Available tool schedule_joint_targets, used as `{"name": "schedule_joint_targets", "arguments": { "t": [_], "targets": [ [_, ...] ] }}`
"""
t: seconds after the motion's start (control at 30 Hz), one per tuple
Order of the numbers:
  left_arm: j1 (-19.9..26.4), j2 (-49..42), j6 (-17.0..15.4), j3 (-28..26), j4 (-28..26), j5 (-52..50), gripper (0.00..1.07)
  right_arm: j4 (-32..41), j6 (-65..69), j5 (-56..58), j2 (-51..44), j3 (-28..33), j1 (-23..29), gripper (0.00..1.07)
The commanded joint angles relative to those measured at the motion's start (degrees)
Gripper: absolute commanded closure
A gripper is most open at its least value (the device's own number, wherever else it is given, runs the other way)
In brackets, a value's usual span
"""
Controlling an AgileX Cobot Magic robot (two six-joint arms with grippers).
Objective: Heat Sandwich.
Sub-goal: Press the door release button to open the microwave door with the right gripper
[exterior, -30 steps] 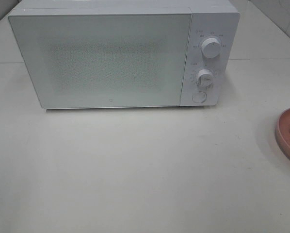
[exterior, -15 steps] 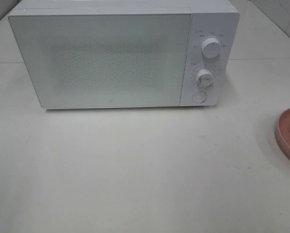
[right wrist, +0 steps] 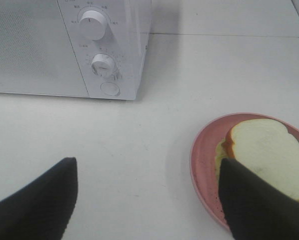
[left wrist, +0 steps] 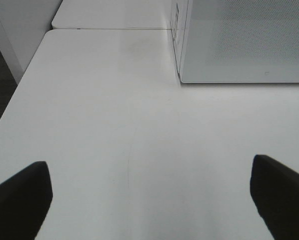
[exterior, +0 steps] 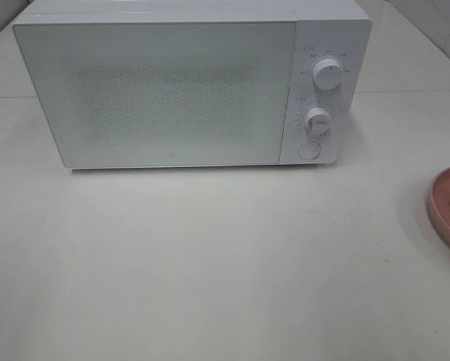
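A white microwave [exterior: 172, 83] stands at the back of a pale table [exterior: 210, 271], seen from above. Its door [exterior: 157, 90] is shut. To the right of the door are an upper knob [exterior: 328, 74] and a lower knob [exterior: 318, 121], with a round button [exterior: 308, 150] beneath them. At the far right edge of the high view, well apart from the microwave, a pink plate [exterior: 440, 207] is cut off by the frame. The right wrist view shows it better. The sandwich [right wrist: 267, 150] lies on the plate, white bread uppermost, with a hint of red and green filling at one edge.

The left gripper [left wrist: 149, 170] hangs over bare table near the microwave's left front corner. Its jaws stand wide apart and hold nothing. The right gripper [right wrist: 147, 170] hovers over the table between the microwave's controls and the plate. Its jaws are also spread and empty. One finger [right wrist: 249, 200] overlaps the plate and sandwich in the picture, but whether it touches them cannot be told. Neither arm shows in the high view.

The task looks to be at its very start, with no step done. The door is closed and the sandwich sits untouched on its plate. Everything remains to be done: opening the door, probably with the button, putting the sandwich inside, closing up and setting the knobs.
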Motion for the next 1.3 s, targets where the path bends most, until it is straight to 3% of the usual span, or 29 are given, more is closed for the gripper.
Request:
{"name": "schedule_joint_targets", "arguments": {
  "t": [0.03,1.1,1.3],
  "targets": [
    [-0.3,-1.2,-0.3,0.2,0.1,-0.4,0.03,-0.2,-0.6,-3.3,2.7,-0.4,0.1,0.31],
    [-0.3,-1.2,-0.3,0.2,0.1,-0.4,0.03,-0.2,-0.6,-28.1,27.4,-0.4,0.1,0.31],
    [-0.3,-1.2,-0.3,0.2,0.1,-0.4,0.03,-0.2,-0.4,-42.6,32.2,4.0,0.1,0.31]
  ]
}}
